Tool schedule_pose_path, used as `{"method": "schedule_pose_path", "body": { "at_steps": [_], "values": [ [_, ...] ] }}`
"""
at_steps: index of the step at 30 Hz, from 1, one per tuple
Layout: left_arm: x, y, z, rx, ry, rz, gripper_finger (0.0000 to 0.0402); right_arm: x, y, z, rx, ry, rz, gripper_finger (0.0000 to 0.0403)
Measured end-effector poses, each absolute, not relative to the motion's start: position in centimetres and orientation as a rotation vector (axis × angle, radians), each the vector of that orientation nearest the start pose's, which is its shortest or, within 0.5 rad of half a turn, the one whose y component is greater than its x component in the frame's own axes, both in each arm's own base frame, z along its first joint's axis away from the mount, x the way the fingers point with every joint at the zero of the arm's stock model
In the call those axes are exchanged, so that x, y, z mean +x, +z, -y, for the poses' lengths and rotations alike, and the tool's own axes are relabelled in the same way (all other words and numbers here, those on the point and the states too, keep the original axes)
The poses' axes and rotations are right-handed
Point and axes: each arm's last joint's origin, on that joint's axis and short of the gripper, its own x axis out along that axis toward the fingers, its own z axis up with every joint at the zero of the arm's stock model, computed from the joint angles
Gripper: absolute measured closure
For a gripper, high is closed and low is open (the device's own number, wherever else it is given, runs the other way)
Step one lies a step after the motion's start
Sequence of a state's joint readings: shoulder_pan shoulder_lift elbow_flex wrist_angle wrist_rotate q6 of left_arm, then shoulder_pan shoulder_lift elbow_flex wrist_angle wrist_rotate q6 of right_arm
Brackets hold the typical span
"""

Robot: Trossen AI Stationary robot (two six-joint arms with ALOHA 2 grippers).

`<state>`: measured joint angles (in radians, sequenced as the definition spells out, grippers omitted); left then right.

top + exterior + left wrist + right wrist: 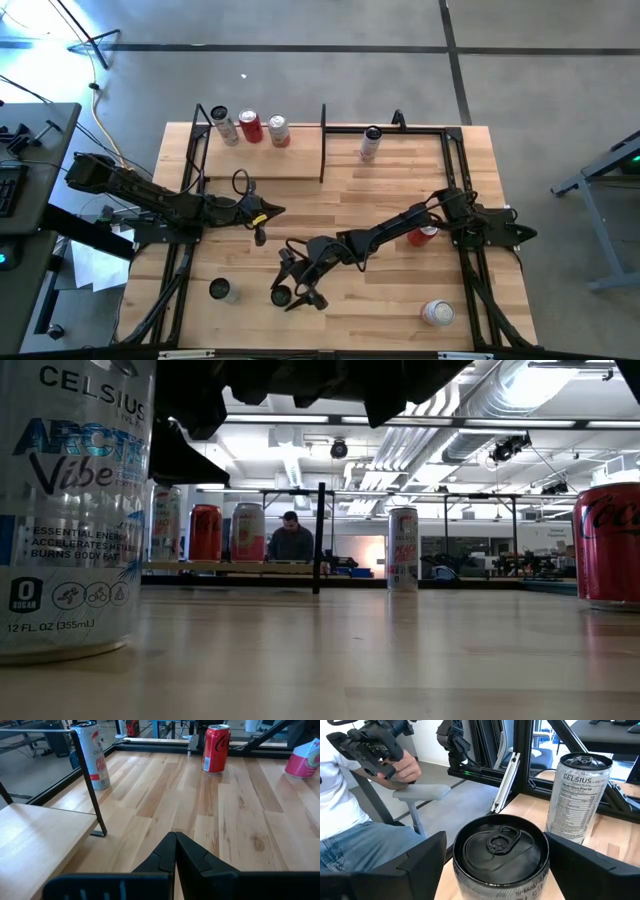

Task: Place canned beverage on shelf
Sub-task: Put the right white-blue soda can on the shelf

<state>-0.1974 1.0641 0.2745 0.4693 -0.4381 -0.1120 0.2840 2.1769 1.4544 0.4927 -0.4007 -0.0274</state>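
Right claw [495, 865] astride black-topped can [497, 852], worktop's front edge.
Fingers wide apart, either side of can, not gripping; left claw [175, 851] closed, empty, beside shelf [262, 160].

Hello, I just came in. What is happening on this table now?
The right gripper is open, its fingers either side of an upright dark-topped can near the table's front edge, not yet closed on it. A silver Celsius can stands close beside it. The left gripper waits shut near the light-wood shelf with black metal frames, where three cans already stand. Other cans are scattered on the wood-plank table.
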Motion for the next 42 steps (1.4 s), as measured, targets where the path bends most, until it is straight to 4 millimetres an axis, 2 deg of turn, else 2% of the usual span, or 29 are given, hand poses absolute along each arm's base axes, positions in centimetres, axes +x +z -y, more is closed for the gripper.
{"method": "schedule_pose_path", "body": {
  "at_steps": [10, 17, 23, 28, 35, 39, 42],
  "values": [
    [19.5, 17.3, 2.6, -0.019, 0.256, -0.29, 0.0401, 46.4, 18.0, -14.6, 0.009, 0.629, -0.235, 0.0162],
    [19.5, 17.3, 2.6, -0.039, 0.281, -0.286, 0.0401, 46.5, 18.1, -14.5, 0.005, 0.581, -0.231, 0.0162],
    [19.3, 17.1, 2.6, -0.022, 0.353, -0.301, 0.0401, 46.4, 18.9, -14.2, -0.004, 0.529, -0.221, 0.0162],
    [19.1, 16.9, 2.7, -0.016, 0.41, -0.307, 0.0401, 45.7, 21.9, -13.6, -0.049, 0.417, -0.196, 0.0162],
    [19.0, 16.8, 2.8, -0.017, 0.414, -0.314, 0.0401, 42.3, 28.7, -11.7, -0.139, 0.196, -0.17, 0.0162],
    [19.0, 16.9, 2.8, -0.029, 0.417, -0.309, 0.0401, 39.8, 32.6, -9.2, -0.199, 0.029, -0.167, 0.0161],
    [19.0, 16.9, 2.6, -0.044, 0.444, -0.3, 0.0402, 38.6, 35.0, -6.0, -0.216, -0.096, -0.143, 0.0161]
  ]
}}
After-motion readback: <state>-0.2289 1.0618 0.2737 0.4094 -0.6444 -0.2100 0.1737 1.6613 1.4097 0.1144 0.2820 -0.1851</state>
